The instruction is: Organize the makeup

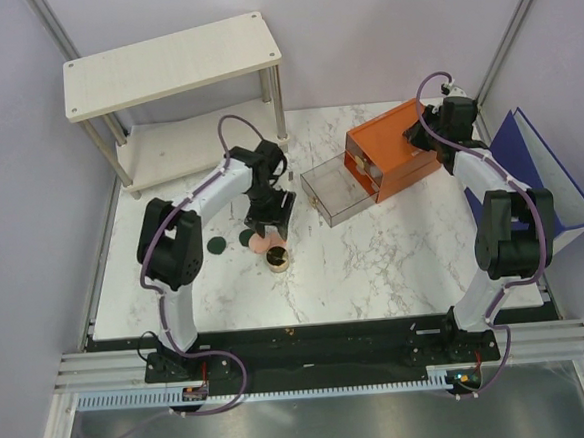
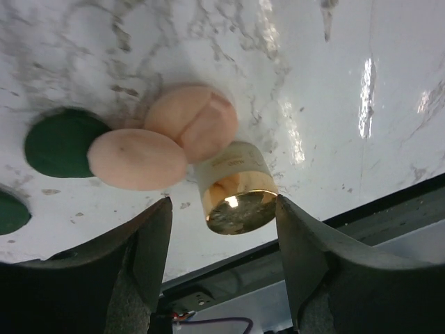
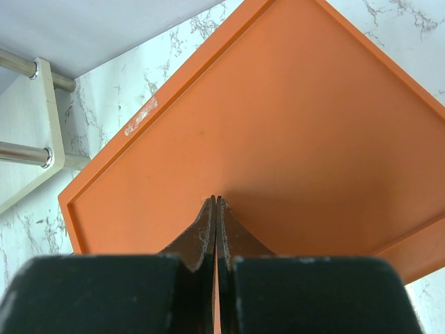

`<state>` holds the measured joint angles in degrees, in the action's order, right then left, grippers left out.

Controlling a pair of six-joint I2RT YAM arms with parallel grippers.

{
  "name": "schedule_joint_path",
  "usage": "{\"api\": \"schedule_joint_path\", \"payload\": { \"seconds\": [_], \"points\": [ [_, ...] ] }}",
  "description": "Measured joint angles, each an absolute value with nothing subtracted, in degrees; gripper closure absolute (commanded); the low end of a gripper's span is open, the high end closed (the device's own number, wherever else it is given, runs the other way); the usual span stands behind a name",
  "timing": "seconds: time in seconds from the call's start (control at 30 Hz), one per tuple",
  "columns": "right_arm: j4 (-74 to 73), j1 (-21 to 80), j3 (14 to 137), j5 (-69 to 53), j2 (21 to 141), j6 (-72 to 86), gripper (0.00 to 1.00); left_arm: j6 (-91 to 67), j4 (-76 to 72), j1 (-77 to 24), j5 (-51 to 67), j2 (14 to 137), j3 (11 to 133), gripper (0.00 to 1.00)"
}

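A gold-rimmed round jar stands on the marble table, touching two peach-pink discs. Two dark green discs lie just to their left. My left gripper hovers open and empty over this cluster. In the left wrist view the jar sits between and beyond the open fingers, with the peach-pink discs and a green disc behind it. My right gripper is shut, with its tips resting on top of the orange drawer box. Neither tube is in view.
The orange drawer box has its clear drawer pulled out to the left. A white two-tier shelf stands at the back left. A blue open-topped bin stands at the right edge.
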<state>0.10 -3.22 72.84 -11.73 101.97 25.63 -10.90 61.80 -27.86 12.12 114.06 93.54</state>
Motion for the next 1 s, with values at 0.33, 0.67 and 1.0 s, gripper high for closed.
{"api": "schedule_joint_path", "payload": {
  "seconds": [0.33,0.67,1.0],
  "points": [
    [0.03,-3.22,72.79,-11.73,101.84,25.45,1.0,-8.67,63.42,-35.14,11.79,114.06,92.29,0.32],
    [0.3,-3.22,72.51,-11.7,101.71,24.99,1.0,-8.64,64.47,-36.91,6.5,114.06,91.9,0.32],
    [0.43,-3.22,72.4,-11.73,101.67,24.45,1.0,-8.67,64.29,-37.41,6.04,114.52,88.68,0.31]
  ]
}}
